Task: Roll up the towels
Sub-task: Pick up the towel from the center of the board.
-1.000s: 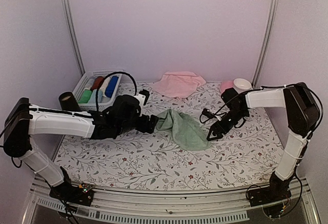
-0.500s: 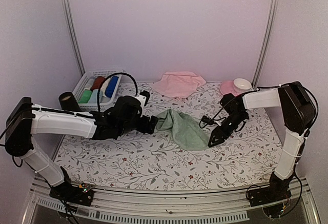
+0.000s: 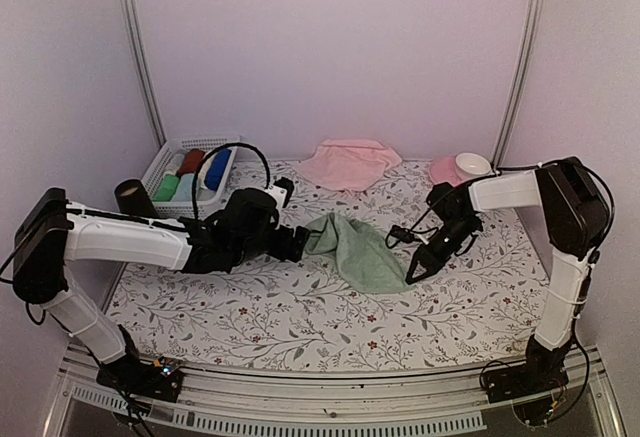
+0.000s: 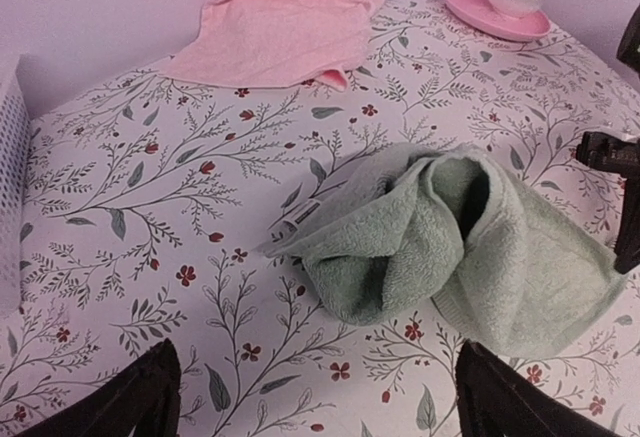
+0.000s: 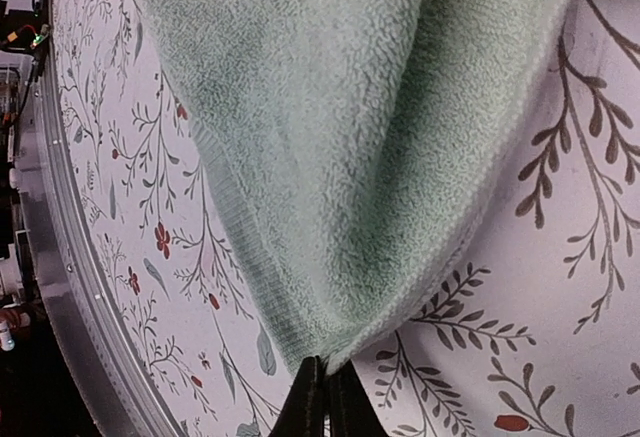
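Right end effector [image 5: 325, 402] pinches the green towel's [image 5: 330, 137] corner on the desk [image 3: 250, 307]; left end effector [image 4: 320, 399] gapes wide open near it.

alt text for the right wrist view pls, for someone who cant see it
The right gripper, shut, pinches one corner of the mint green towel at the bottom of the frame. The towel's soft folds fill most of the view, with the floral tablecloth showing on both sides.

left end effector [image 3: 299, 244] spread wide, right end effector [image 3: 411, 277] pinching green towel [image 3: 365, 257]
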